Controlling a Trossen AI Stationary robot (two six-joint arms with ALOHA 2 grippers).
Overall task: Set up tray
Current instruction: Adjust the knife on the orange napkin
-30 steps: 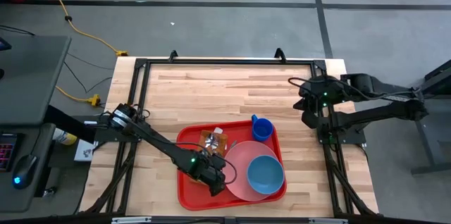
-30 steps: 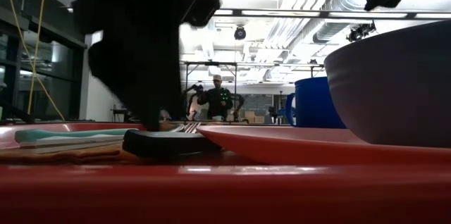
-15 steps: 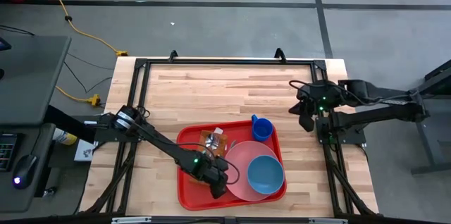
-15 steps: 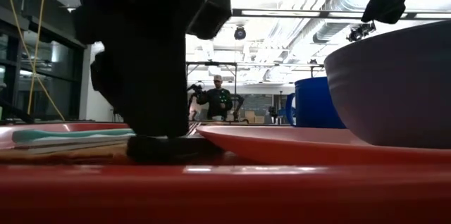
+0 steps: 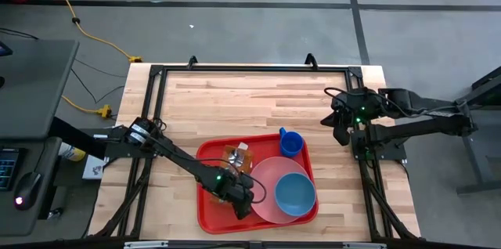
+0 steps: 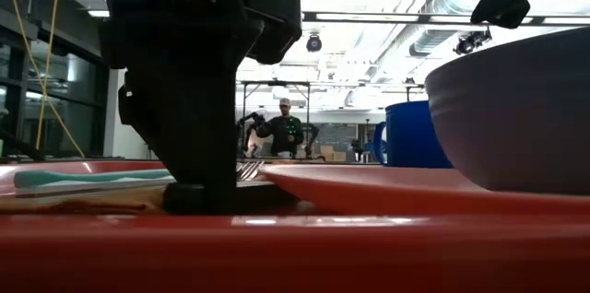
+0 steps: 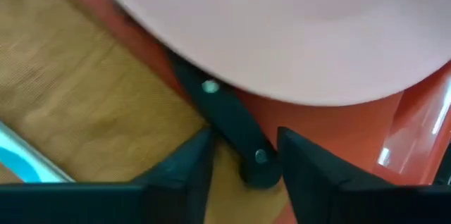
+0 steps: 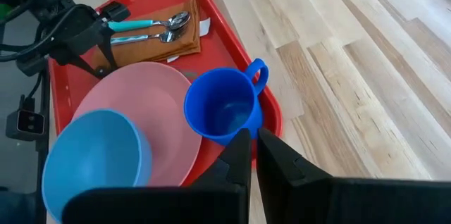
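Note:
The red tray (image 5: 207, 211) lies at the table's near middle. It carries a pink plate (image 5: 262, 180) with a light blue bowl (image 5: 294, 193), a blue cup (image 5: 290, 142), and a brown napkin (image 8: 158, 41) bearing a spoon and fork. A black-handled knife (image 7: 236, 122) lies flat on the tray floor beside the napkin, its far part under the plate's rim. My left gripper (image 7: 243, 143) is down over the handle, open, one finger on each side of it. My right gripper (image 5: 340, 128) hangs shut above the table's right side. My left gripper's fingers (image 7: 190, 168) stand close on either side of the knife handle's free end (image 7: 259, 168), coming steeply from above and lying across it. I cannot tell whether they touch it. The knife lies flat on the tray.
Bare wooden tabletop (image 5: 250, 100) stretches from the tray to the far edge. A black frame (image 5: 156, 92) borders the table. In the low view a person (image 6: 288, 132) stands far off in the room.
My left gripper has tipped steeper and settled lower over the knife's handle. My right gripper has sunk a little and tipped further down. The things on the tray have stayed put.

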